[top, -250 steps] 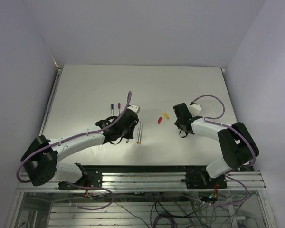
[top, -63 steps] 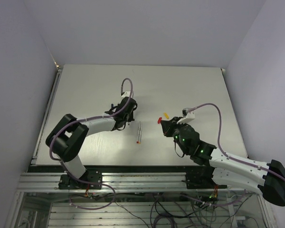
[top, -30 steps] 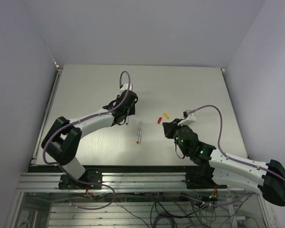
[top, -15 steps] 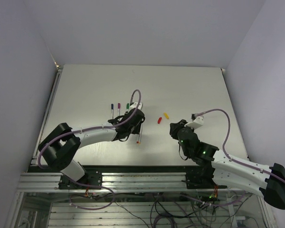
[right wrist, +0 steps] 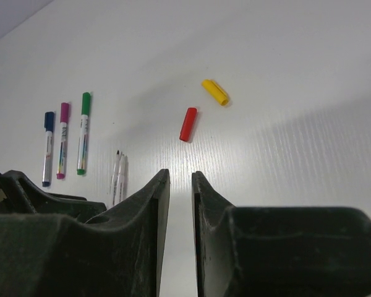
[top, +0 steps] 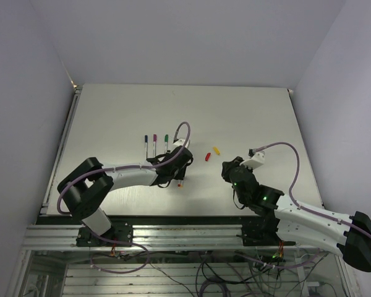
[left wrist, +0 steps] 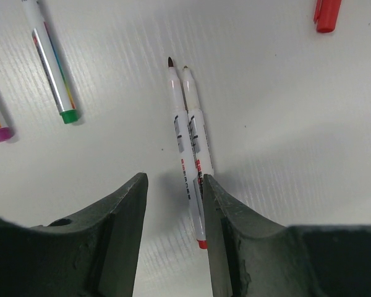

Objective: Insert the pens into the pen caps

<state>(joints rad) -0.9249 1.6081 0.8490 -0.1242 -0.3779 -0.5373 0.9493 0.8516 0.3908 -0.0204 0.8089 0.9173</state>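
Shifted right, nearer, from capped pens (right wrist: 62, 145) onto two bare pens (left wrist: 188, 130).
Spread left gripper (left wrist: 173, 179) astride them for pinching; right gripper (right wrist: 180, 176) barely parted, empty.

Two uncapped pens (left wrist: 189, 139) lay parallel and touching beneath the left gripper (left wrist: 173, 185); the red cap (left wrist: 327, 13) and yellow cap (right wrist: 215, 92) lay separately beyond.
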